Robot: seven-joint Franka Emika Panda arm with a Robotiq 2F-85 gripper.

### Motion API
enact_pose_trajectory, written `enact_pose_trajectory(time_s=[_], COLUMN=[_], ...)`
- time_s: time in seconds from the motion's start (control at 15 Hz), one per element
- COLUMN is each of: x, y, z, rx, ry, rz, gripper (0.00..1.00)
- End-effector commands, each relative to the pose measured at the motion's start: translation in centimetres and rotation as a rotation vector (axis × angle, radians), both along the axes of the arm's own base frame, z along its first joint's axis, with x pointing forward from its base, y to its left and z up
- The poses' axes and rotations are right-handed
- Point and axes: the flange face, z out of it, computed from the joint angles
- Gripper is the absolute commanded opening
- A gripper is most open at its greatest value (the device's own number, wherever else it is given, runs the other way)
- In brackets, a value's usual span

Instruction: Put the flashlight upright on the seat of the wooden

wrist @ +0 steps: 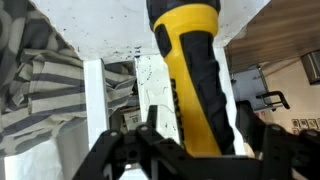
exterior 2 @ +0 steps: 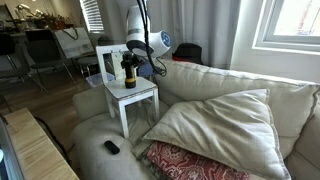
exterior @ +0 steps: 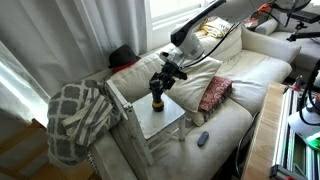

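Observation:
The flashlight (exterior: 157, 98), black with a yellow band, stands upright on the pale seat (exterior: 165, 120) of the small wooden chair, which shows in both exterior views (exterior 2: 142, 93). My gripper (exterior: 164, 80) is just above and around the flashlight's top (exterior 2: 128, 72). In the wrist view the flashlight (wrist: 195, 70) fills the space between my fingers (wrist: 200, 135). Thin strips of the white chair (wrist: 110, 30) show on both sides of it, so the jaws look open.
A striped blanket (exterior: 75, 115) hangs over the sofa's arm. The chair stands on a beige sofa with a red patterned pillow (exterior: 214, 93), a large beige cushion (exterior 2: 220, 125) and a small dark oval gadget (exterior: 203, 138) on the sofa seat.

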Motion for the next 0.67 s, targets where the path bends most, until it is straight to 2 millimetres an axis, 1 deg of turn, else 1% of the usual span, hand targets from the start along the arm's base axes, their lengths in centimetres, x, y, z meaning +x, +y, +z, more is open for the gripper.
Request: enact_pose_trajectory(time_s=[0.0,0.2,0.33,0.47,0.6], x=[-0.7,-0.5,-0.3,0.0,0.2], y=[-0.1,-0.5,-1.5,-3.5,-5.6], z=[-0.2,0.4,1.5,3.6,6.1], rx=[-0.071,-0.120,-0.147,-0.194,-0.240], ry=[0.021,0.021,0.042,0.066,0.087], rz=[0.046,0.039,0.001,-0.058,-0.101], gripper=[1.00,1.00,1.00,1.00,1.00])
